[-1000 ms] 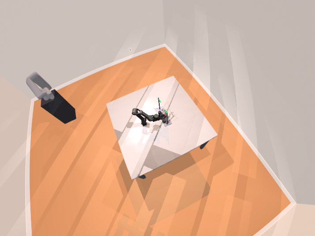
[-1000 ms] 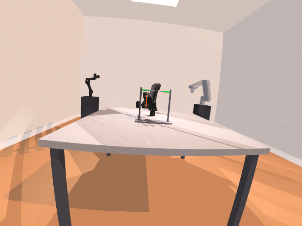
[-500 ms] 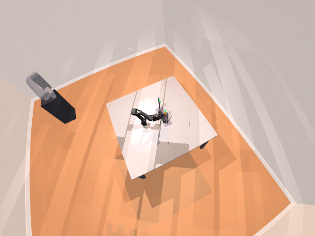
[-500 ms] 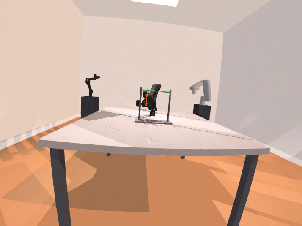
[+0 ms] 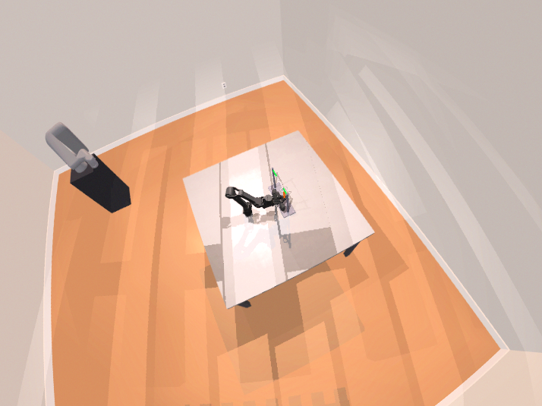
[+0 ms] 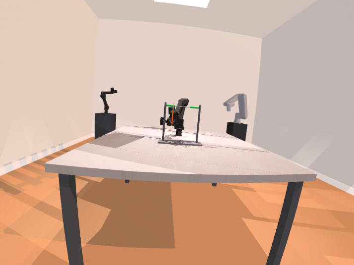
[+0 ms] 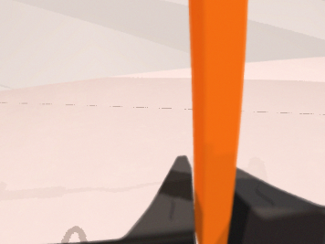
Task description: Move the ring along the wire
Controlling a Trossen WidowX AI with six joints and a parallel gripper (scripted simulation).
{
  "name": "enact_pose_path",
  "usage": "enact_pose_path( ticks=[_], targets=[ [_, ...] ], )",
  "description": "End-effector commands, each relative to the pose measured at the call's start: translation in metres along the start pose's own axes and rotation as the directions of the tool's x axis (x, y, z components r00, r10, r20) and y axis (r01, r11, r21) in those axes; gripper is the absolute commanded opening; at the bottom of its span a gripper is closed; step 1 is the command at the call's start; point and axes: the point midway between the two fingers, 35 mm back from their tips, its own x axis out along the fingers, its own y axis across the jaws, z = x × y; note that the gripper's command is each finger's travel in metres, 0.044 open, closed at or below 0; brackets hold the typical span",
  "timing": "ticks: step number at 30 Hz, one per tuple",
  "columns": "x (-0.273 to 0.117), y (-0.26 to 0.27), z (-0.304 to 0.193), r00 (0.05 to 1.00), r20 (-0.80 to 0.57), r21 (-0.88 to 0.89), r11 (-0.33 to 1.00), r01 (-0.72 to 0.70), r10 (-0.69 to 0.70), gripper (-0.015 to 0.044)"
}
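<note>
My gripper (image 7: pixel 193 164) (image 6: pixel 172 120) is shut on the orange handle (image 7: pixel 218 83) (image 6: pixel 172 115) (image 5: pixel 284 195), which stands upright between the fingers. The ring (image 6: pixel 173 103) above it is thin and seen almost edge-on in the exterior view, at the inner end of the left green part (image 6: pixel 168 105). That part joins the left post (image 6: pixel 163 126). The thin grey wire (image 6: pixel 183 107) runs on to the other green part (image 6: pixel 194 107) (image 5: pixel 274 171) at the right post (image 6: pixel 198 124). Whether the ring touches the wire is too small to tell. The ring is outside the wrist view.
Both posts rise from a flat grey base (image 6: pixel 189 143) on the pale table (image 6: pixel 177 161) (image 5: pixel 316 189). The arm reaches in from behind the wire in the exterior view. Two other arms stand on dark pedestals (image 6: pixel 105 124) (image 6: pixel 236 130) away from the table.
</note>
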Motion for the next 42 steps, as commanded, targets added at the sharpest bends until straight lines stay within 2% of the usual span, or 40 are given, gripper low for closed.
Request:
enact_pose_path(
  ticks=[1,14,27,42],
  targets=[
    [0.0,0.003,0.0,1.0,-0.002,0.007,1.0,0.003,-0.003,-0.015],
    [-0.002,0.015,0.0,1.0,-0.015,0.008,1.0,0.002,-0.001,-0.015],
    [-0.023,0.027,-0.001,0.984,-0.177,0.004,1.0,-0.007,0.007,-0.015],
    [-0.024,0.039,-0.001,0.983,-0.179,-0.017,0.999,-0.046,0.042,-0.015]
  ],
)
